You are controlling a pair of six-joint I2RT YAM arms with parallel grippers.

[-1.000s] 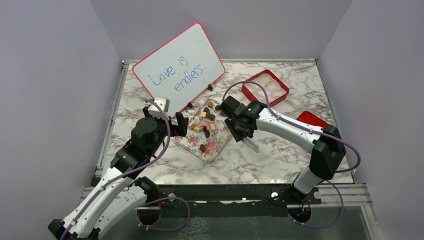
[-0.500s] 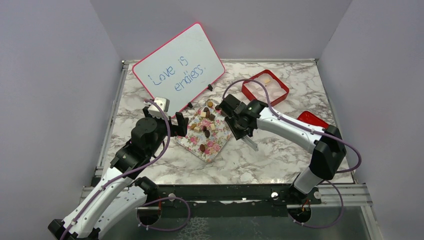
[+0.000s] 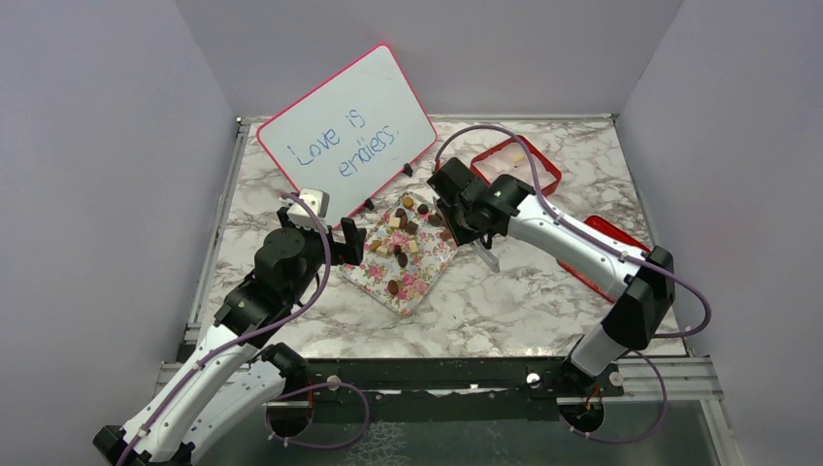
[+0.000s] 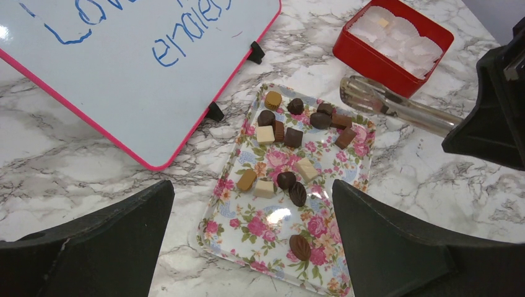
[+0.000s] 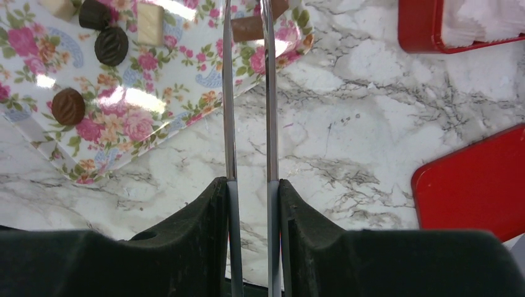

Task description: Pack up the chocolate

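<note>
Several pieces of chocolate [image 4: 290, 137], dark, mid-brown and cream, lie on a floral tray [image 4: 266, 226] in the middle of the table. My left gripper [image 4: 252, 185] hangs open by the tray's left edge, with nothing between its fingers. My right gripper [image 5: 251, 182] is shut on metal tongs [image 5: 229, 111] at the tray's right corner. A brown piece [image 5: 247, 28] shows between the tong blades; whether they pinch it I cannot tell. The red box [image 3: 514, 165] stands at the back right, holding white paper liners and one cream piece [image 3: 518, 155].
A whiteboard [image 3: 345, 131] with a pink frame leans at the back left, its feet close to the tray. A red lid [image 3: 607, 243] lies under the right arm. Grey walls close in on three sides.
The right arm has swung back and up with the tongs, nearer the red box, and its jaws have squeezed the tongs a little narrower. The left arm has not moved.
</note>
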